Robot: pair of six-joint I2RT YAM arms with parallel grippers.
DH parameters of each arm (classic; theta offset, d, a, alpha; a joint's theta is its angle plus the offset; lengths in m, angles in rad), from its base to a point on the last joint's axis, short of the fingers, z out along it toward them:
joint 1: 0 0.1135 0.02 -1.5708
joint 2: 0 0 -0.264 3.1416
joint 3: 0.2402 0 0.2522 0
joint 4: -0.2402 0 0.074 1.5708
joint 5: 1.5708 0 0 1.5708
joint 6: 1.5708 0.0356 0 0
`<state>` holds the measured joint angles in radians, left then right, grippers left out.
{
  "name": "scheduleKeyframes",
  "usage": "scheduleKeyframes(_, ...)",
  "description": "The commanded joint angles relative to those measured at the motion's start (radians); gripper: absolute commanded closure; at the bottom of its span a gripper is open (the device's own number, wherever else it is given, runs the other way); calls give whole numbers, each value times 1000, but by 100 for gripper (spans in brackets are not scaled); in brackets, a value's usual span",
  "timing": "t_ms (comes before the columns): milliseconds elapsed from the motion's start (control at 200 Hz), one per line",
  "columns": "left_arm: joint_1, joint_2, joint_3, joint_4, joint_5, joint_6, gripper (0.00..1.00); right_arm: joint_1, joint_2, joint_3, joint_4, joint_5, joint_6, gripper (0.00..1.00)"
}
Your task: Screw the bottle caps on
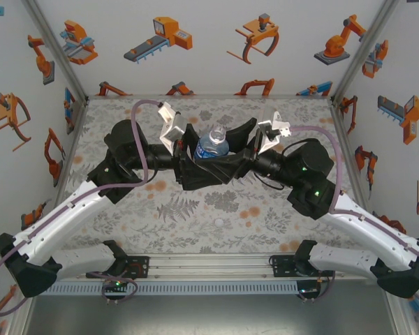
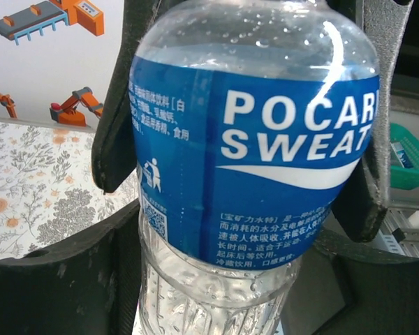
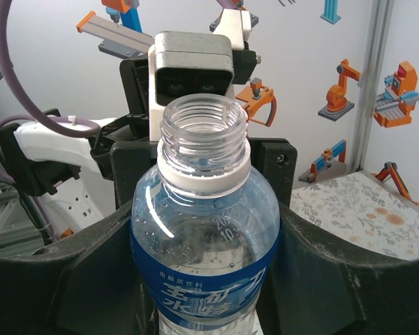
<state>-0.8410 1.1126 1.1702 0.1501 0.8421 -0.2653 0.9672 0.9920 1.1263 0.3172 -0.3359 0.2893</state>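
Note:
A clear bottle with a blue label [image 1: 211, 144] is held upright high above mid-table, its threaded mouth bare above a white neck ring. My left gripper [image 1: 195, 151] reaches in from the left, its black fingers [image 2: 70, 279] shut against the bottle [image 2: 251, 160] low on its ribbed body. From the right, my right gripper [image 1: 228, 151] is shut on the same bottle [image 3: 204, 230] at label height, with one finger [image 3: 349, 272] pressed to each side. A tiny pale round spot [image 1: 218, 221] lies on the cloth nearer the arm bases; it is too small to tell whether it is one of the bottle caps.
The floral tablecloth [image 1: 195, 202] covers the table inside white walls printed with orange robot pictures. A green basket [image 2: 408, 157] sits past the bottle in the left wrist view. Both arms cross the middle of the table.

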Motion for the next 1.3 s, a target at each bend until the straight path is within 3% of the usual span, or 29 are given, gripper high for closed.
scheduleKeyframes(0, -4, 3, 32, 22, 9, 7, 47, 1, -9, 28, 16, 19, -6, 74)
scheduleKeyframes(140, -4, -8, 31, -14, -13, 31, 56, 2, -14, 36, -19, 35, -26, 72)
scheduleKeyframes(180, -4, -15, 29, -33, -28, 46, 58, 2, -18, 39, -38, 48, -35, 63)
scheduleKeyframes(285, -1, -48, 30, -125, -107, 113, 63, 1, -33, 56, -113, 98, -70, 28)
scheduleKeyframes(365, 11, -79, 24, -206, -190, 165, 67, 2, -43, 74, -181, 132, -105, 20)
scheduleKeyframes(496, 78, -135, 7, -319, -321, 212, 81, 2, -56, 105, -315, 216, -155, 19)
scheduleKeyframes(631, 212, -180, -35, -387, -387, 222, 100, -14, -59, 113, -474, 379, -164, 19)
scheduleKeyframes(756, 309, -179, -52, -463, -417, 278, 100, -74, -46, 90, -593, 450, -126, 19)
scheduleKeyframes(871, 397, -155, -80, -485, -394, 326, 100, -183, -24, 32, -668, 413, -26, 21)
scheduleKeyframes(1086, 608, -103, -196, -348, -199, 280, 100, -360, 22, -120, -758, 350, 128, 25)
scheduleKeyframes(1297, 649, -99, -217, -335, -181, 266, 100, -516, 94, -254, -803, 325, 177, 35)
